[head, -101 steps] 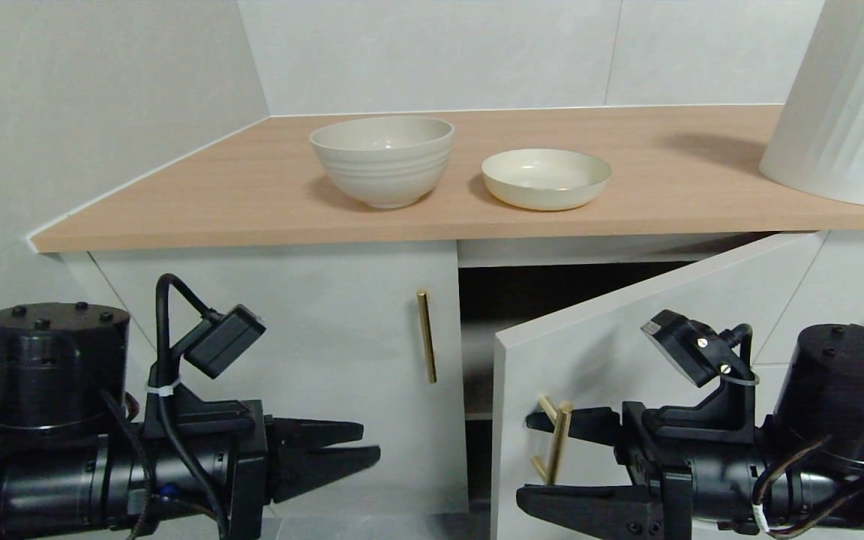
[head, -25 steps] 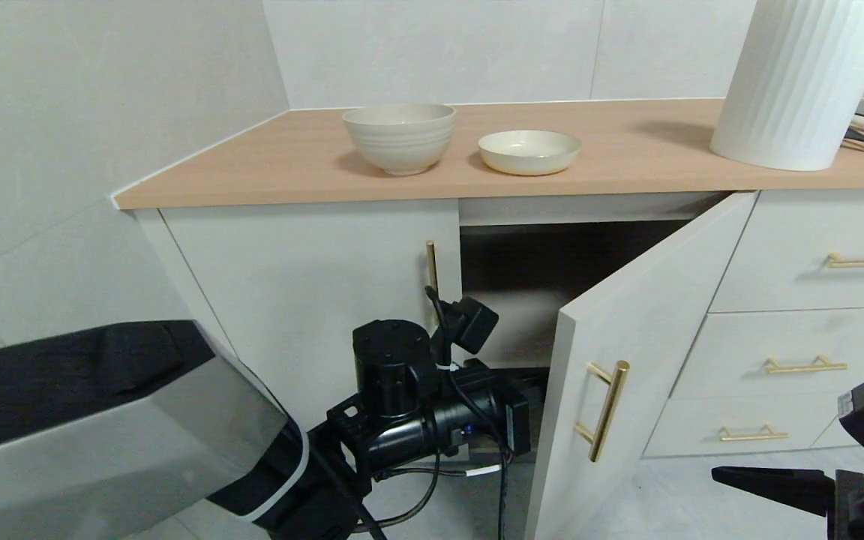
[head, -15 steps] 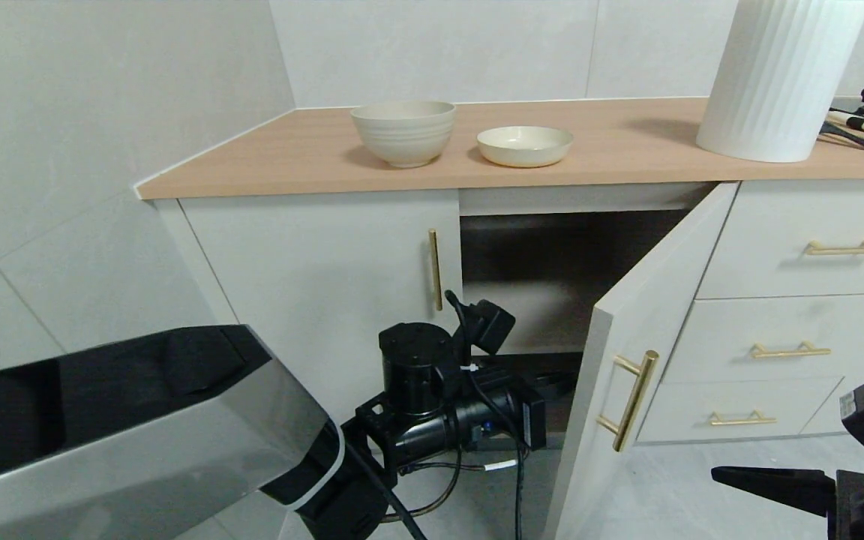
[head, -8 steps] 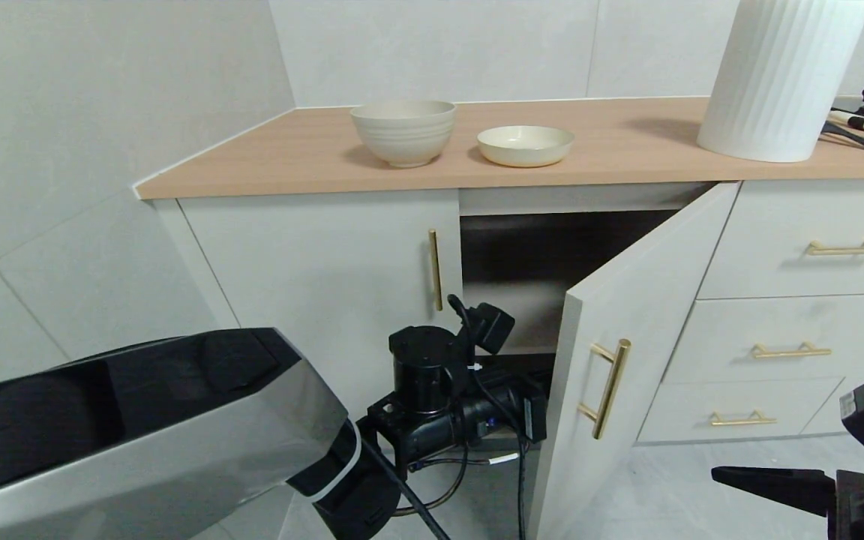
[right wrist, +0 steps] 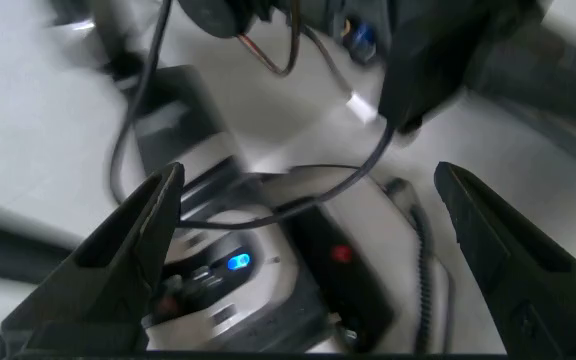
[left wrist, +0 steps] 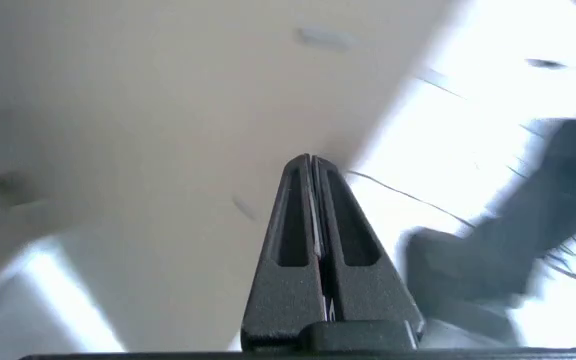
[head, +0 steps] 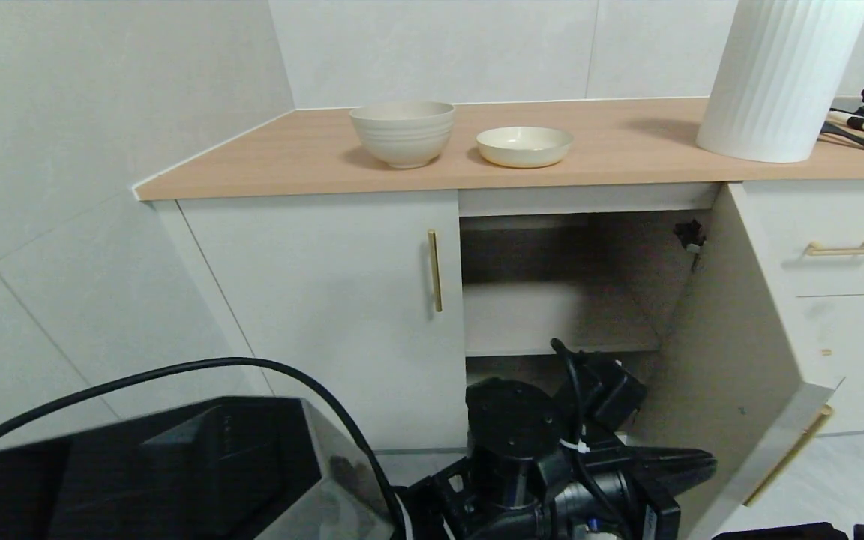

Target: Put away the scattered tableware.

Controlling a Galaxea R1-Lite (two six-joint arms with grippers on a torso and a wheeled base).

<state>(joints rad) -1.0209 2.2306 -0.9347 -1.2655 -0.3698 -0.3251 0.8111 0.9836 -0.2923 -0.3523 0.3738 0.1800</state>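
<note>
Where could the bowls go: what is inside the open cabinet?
A pale shelf with nothing showing on it. The space beneath is mostly hidden behind the left gripper.

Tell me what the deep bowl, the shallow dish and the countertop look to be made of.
The deep bowl: probably glazed stoneware or ceramic; grey-beige, soft sheen, ridged bands round its wall.
The shallow dish: likely glazed ceramic too; cream, smooth, light glinting inside, though melamine cannot be ruled out.
The countertop: wood-look, perhaps laminate; matte, fine even grain.
</note>
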